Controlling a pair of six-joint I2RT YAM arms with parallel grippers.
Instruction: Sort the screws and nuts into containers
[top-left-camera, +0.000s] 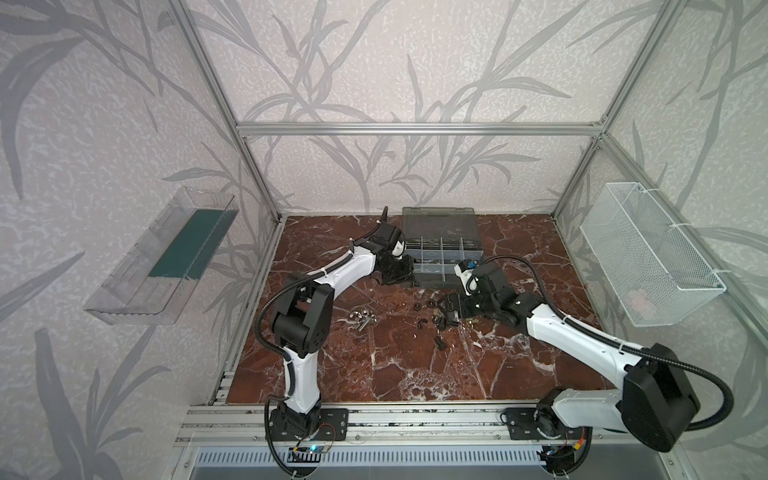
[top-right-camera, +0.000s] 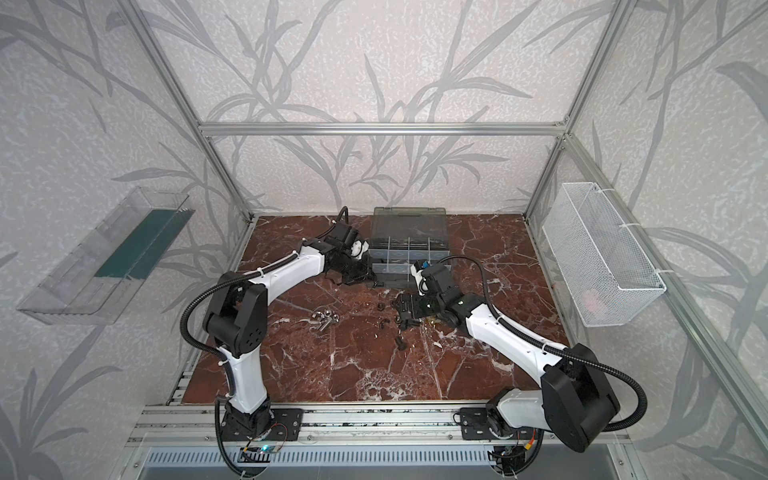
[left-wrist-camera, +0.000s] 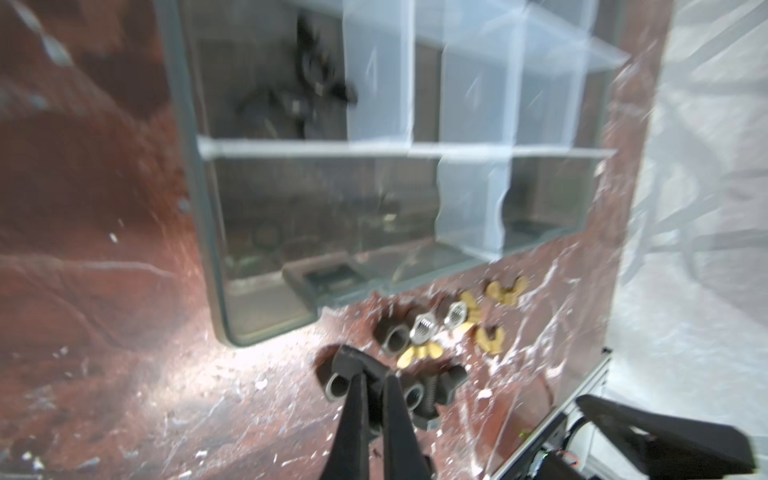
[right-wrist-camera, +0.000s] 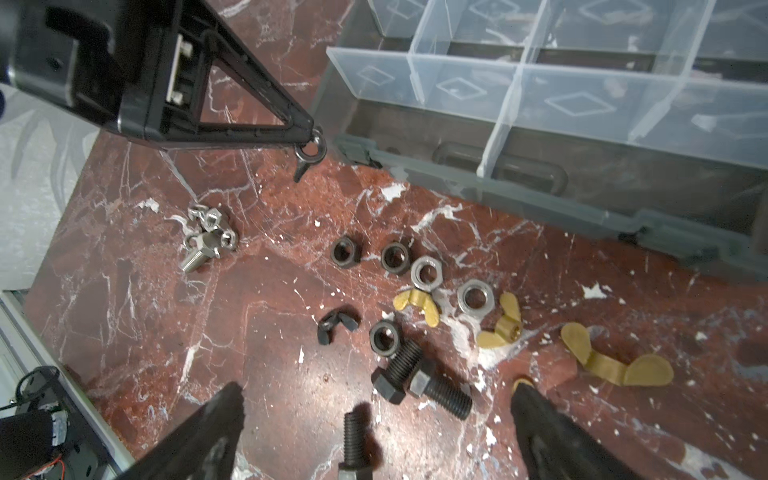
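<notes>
Case open, hardware mostly loose on the marble

The organiser case (top-left-camera: 440, 249) sits at the back with its lid up; the containers (right-wrist-camera: 457, 83) in clear sight look bare, but one holds some dark bits (left-wrist-camera: 307, 83), too blurry to name; left gripper (right-wrist-camera: 309, 129) is pinched tight on a black wing nut (right-wrist-camera: 309, 154), hanging just off the case's front corner, arm stretched forward; right gripper (right-wrist-camera: 378, 390) is spread wide with nothing in it, tipped down low over the black screws (right-wrist-camera: 419, 382); nuts (right-wrist-camera: 395, 257) are scattered beside them on the table (top-left-camera: 415, 365); the silver pile (right-wrist-camera: 208, 237) lies well apart.
</notes>
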